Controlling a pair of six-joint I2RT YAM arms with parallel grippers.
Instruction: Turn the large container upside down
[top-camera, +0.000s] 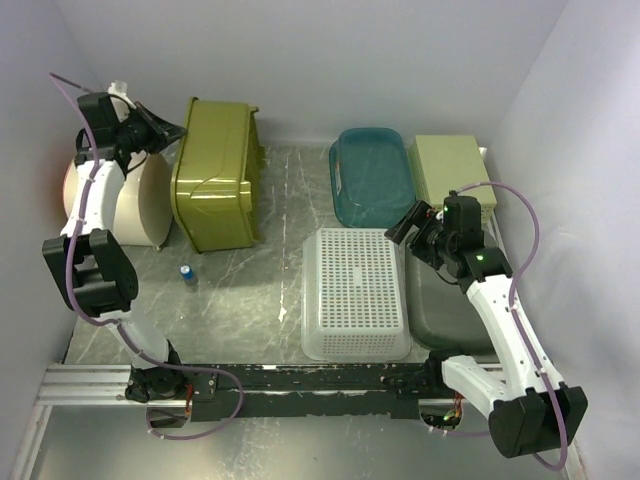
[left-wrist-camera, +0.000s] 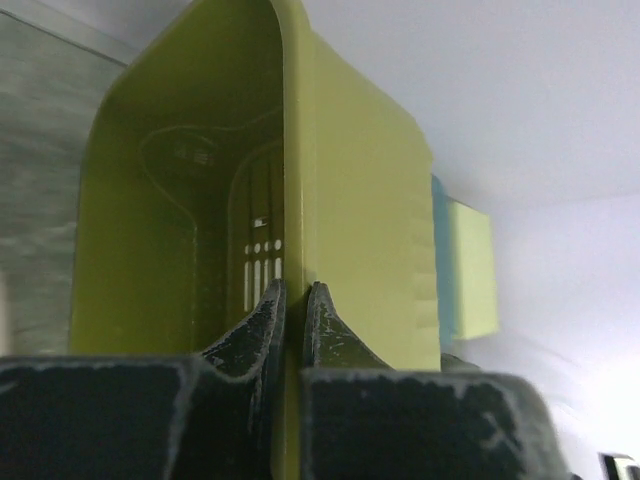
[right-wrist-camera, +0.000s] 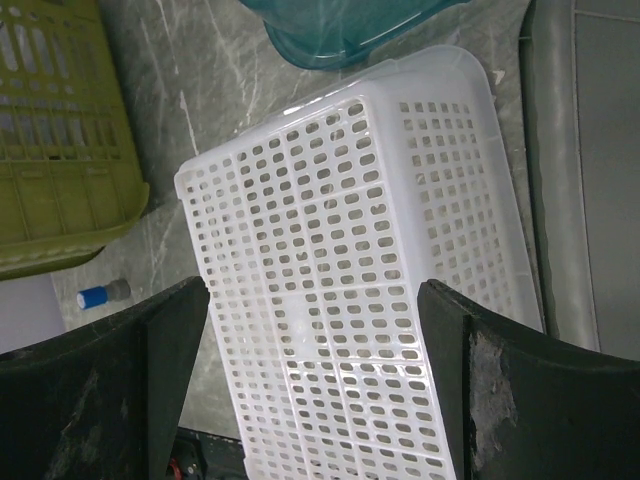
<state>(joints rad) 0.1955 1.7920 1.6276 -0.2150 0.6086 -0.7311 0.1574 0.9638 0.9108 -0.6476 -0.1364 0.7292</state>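
Currently we see grey marbled tabletop (top-camera: 270, 270), white walls (top-camera: 300, 60); left gripper (top-camera: 176, 131) clamps rim of olive container (top-camera: 215, 175), right gripper (top-camera: 403, 228) gapes.

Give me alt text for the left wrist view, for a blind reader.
The left gripper is shut on the rim of the olive-green container, whose slotted interior fills the left. A teal bin and a pale yellow box show behind it.

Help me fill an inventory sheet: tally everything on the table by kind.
Slotted baskets: 2, olive basket, white basket
Solid tubs: 4, teal tub, pale green tub, grey tub, cream tub
Blue-capped bottle: 1
Total: 7
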